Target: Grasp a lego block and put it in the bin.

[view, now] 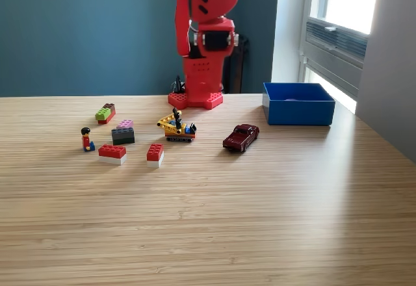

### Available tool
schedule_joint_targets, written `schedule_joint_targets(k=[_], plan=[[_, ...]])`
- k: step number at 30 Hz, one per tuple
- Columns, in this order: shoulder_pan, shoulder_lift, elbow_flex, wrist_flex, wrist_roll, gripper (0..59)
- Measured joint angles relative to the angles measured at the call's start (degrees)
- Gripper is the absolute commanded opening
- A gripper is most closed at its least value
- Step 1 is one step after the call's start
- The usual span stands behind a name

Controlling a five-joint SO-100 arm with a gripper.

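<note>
The blue bin (298, 104) stands open-topped at the back on the exterior view's right. Several lego blocks lie left of centre: a green-and-red one (104, 113), a pink-and-dark-grey one (123, 133), a red-on-white one (112, 153) and a smaller red-on-white one (155, 155). The red arm (203, 39) stands folded upright on its base (195, 97) at the back centre. Its top is cut off by the frame edge, and the gripper is out of view behind the arm. Nothing is being held in sight.
A small lego figure (86, 139) stands left of the blocks. A yellow lego vehicle (177, 129) and a dark red toy car (241, 136) sit between the blocks and the bin. A window and wall close the right side.
</note>
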Motion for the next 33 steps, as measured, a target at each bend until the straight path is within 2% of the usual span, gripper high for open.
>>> schedule_joint_targets(k=[11, 15, 23, 33], plan=[[-28.4, 0.6, 0.6, 2.2, 5.7, 0.0], [-35.6, 0.7, 0.6, 2.2, 5.7, 0.0], [-44.3, 0.7, -1.7, 2.2, 1.8, 0.0], [-46.8, 0.7, -6.2, -5.6, -0.8, 0.0]])
